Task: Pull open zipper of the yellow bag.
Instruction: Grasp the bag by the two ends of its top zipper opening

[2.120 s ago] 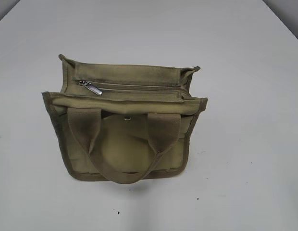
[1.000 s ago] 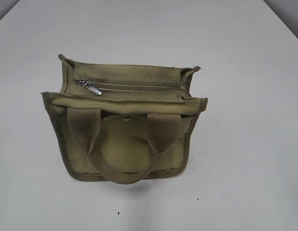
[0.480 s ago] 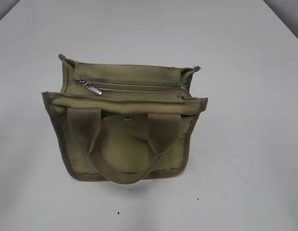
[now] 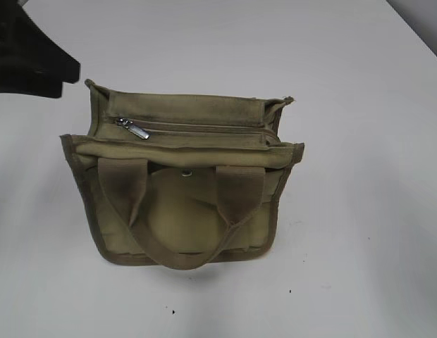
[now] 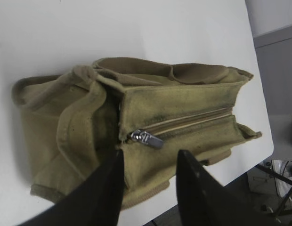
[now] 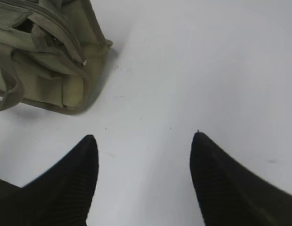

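Sitting square on the white table (image 4: 359,105), the yellow bag (image 4: 183,204), same spot and same slump as half a second back. Running shut along the top panel, the zipper (image 4: 204,129), with its silver pull tab (image 4: 134,129) parked at the left end, unmoved. Draped over the near face, one looped webbing handle (image 4: 177,257), and between its ends a small metal snap (image 4: 187,172).

New since half a second ago: a dark arm (image 4: 28,56) now poking in at the top left corner of the exterior view, near the bag's back left corner, apart from it.

From the left wrist view, left gripper (image 5: 148,157) hovering just short of the pull tab, black fingers (image 5: 108,183) parted with the tab showing in the gap, gripping nothing.

Over on the right wrist view, right gripper (image 6: 143,143) spread wide above bare table, nothing between its fingertips, the bag's corner well off toward the upper left.
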